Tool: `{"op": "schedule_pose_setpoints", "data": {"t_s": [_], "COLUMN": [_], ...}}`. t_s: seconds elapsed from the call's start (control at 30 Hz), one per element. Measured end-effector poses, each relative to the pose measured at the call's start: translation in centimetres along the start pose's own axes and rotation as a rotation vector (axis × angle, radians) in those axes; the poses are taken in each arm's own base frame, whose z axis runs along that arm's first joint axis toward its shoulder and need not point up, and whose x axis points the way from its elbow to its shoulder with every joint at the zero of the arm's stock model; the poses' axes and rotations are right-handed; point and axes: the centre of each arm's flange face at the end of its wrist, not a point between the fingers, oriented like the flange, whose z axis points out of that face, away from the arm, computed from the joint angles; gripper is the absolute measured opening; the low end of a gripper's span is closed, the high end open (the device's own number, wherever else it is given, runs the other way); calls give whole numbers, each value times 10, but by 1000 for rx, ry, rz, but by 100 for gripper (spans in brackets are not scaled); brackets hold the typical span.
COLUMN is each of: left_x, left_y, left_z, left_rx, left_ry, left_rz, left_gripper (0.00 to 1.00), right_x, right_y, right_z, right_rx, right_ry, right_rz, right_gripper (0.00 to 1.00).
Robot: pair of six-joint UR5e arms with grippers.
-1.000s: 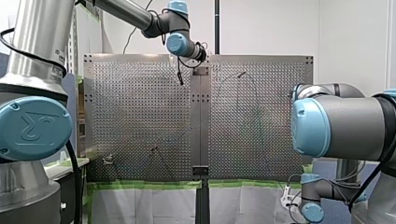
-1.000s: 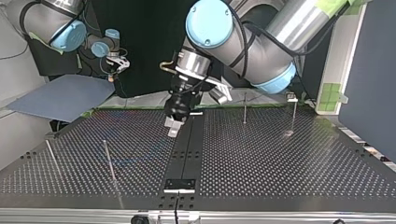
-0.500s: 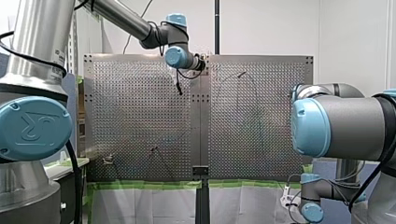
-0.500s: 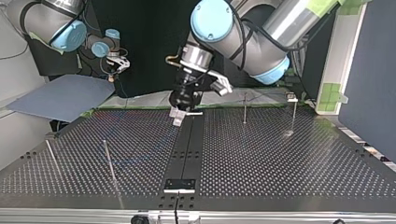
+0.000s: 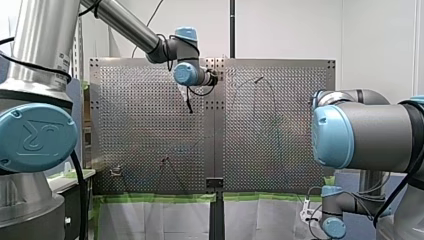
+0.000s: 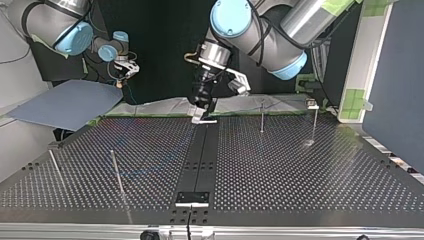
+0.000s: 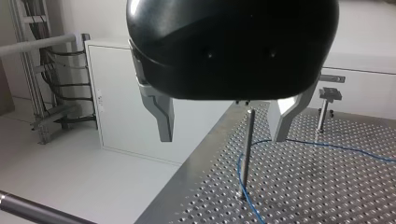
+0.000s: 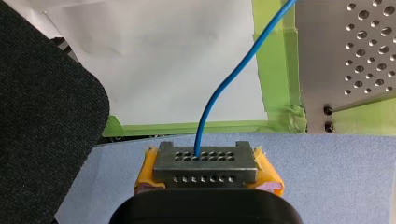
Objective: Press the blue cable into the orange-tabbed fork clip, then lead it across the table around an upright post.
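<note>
The blue cable [image 8: 224, 88] runs out from between the yellow pads of my right gripper [image 8: 208, 173], which is shut on it off the table's corner, at the top view's upper left [image 6: 123, 70]. My left gripper [image 7: 224, 119] is black with metal fingers [image 7: 161, 119]. It hangs open and empty above the table's far edge in the top view [image 6: 202, 112]. Ahead of it stands an upright post [image 7: 246, 154] with the cable [image 7: 247, 196] curving round its base. A fork clip [image 7: 329, 93] on a stem stands further off; no orange tab shows.
More thin posts [image 6: 116, 172] [image 6: 261, 116] [image 6: 315, 120] rise from the perforated table [image 6: 300, 175]. A blue-grey sheet [image 6: 65, 102] lies under my right gripper, with black fabric [image 8: 42, 116] beside it. Green tape [image 8: 275, 70] lines the table's edge.
My left arm has drawn back and up towards the table's far edge in the top view, moving down in the front view. My right arm has not moved.
</note>
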Motion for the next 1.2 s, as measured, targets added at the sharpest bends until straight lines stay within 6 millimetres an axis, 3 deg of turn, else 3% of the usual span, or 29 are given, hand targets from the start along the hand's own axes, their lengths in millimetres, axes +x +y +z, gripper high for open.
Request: {"op": "schedule_pose_setpoints", "data": {"t_s": [1.2], "left_x": [81], "left_y": [44], "left_z": [-66], "left_rx": [-2], "left_ry": [-1], "left_rz": [1], "left_gripper": [99], "right_x": [-1], "right_y": [-3], "right_z": [0], "right_rx": [4], "right_ry": [-1], "right_rz": [-3], "right_gripper": [0]}}
